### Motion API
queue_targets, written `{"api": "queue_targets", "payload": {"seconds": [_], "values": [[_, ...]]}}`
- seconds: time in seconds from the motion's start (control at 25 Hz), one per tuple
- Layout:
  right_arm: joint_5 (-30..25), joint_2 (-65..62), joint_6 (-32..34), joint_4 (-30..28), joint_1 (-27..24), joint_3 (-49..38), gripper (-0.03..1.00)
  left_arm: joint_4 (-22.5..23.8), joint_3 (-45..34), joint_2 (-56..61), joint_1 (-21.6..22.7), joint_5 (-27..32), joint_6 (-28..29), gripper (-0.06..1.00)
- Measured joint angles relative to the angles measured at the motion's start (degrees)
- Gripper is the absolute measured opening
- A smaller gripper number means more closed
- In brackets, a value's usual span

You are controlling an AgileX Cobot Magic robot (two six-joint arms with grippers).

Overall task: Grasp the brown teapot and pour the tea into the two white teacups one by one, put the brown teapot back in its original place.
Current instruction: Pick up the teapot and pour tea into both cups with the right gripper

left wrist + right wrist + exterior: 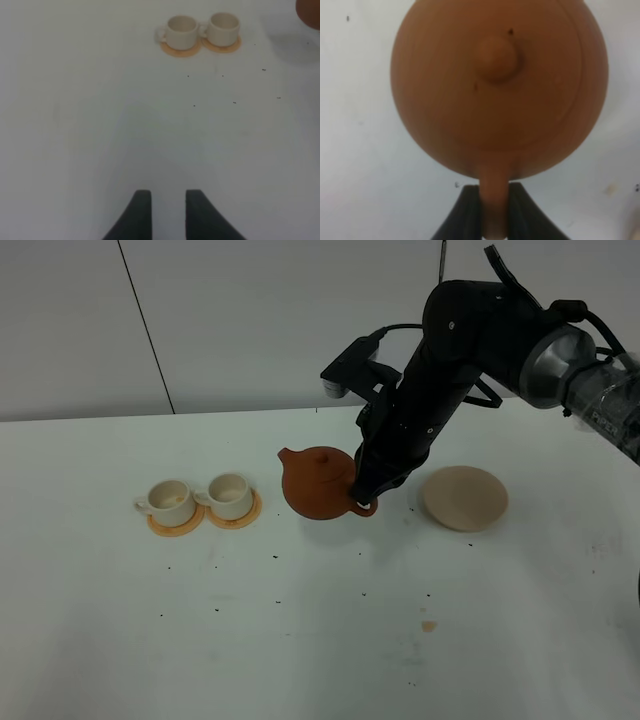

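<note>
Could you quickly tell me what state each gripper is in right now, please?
Left gripper: jaws slightly open, holding nothing.
Right gripper: jaws shut on the brown teapot handle.

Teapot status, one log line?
right gripper: shut on brown teapot handle | teapot: off beige saucer | left gripper: open, empty

teapot [312, 485]: reddish-brown | teacups [170, 497]: cream-white | coasters [176, 530]: orange | saucer [465, 498]: beige

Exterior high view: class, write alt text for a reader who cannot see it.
The right gripper clamps the loop handle of a round reddish-brown clay teapot, its spout towards two small cream-white cups on round orange coasters at the view's left. A flat pale beige saucer lies bare at the view's right.
</note>
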State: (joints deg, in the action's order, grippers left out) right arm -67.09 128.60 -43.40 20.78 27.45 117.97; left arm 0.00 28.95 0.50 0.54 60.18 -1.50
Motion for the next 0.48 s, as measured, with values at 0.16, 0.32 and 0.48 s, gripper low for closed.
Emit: {"api": "queue_targets", "payload": {"seconds": [0.16, 0.32, 0.48], "values": [[0.4, 0.0, -2.2, -1.1, 0.0, 0.0, 0.1, 0.0, 0.0, 0.0, 0.0, 0.0, 0.0, 0.24], [0.4, 0.0, -3.8, -2.2, 0.1, 0.0, 0.1, 0.0, 0.0, 0.0, 0.0, 0.0, 0.0, 0.24], [0.3, 0.0, -5.1, -3.1, 0.9, 1.8, 0.1, 0.0, 0.0, 0.0, 0.0, 0.0, 0.0, 0.24]]}}
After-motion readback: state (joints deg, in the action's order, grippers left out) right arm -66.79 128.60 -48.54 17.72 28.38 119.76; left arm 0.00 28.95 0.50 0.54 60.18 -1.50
